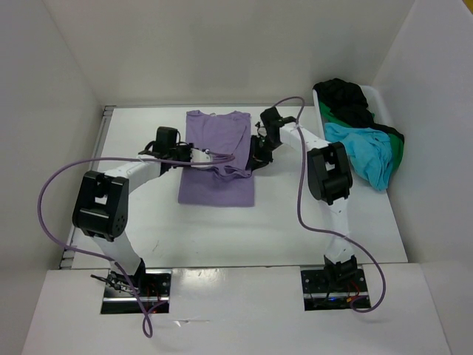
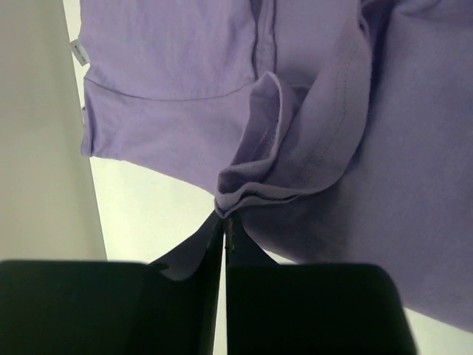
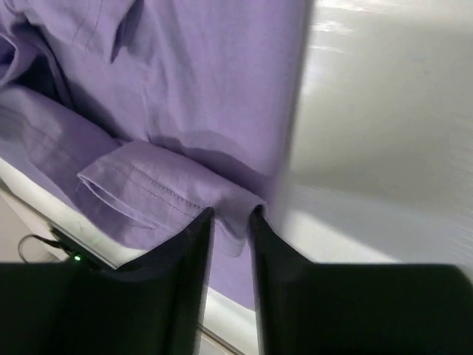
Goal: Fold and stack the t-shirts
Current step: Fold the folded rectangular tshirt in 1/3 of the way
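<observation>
Lavender shirt (image 1: 218, 185) lies spread near the table's (image 1: 222, 237) back edge, midway across: limp, light cloth, best taken at hems or sleeve folds. Your left gripper (image 2: 224, 222) is pinched tight on a bunched fold. Your right gripper (image 3: 232, 218) stands slightly parted at a sleeve hem, gripping nothing evident. The other shirts (image 1: 362, 148) are heaped in the bin (image 1: 372, 94) at the right edge, their shapes hidden.

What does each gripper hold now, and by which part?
Left gripper: jaws shut on a bunched fold of the lavender shirt. Right gripper: jaws parted at its sleeve hem; grip uncertain.
</observation>
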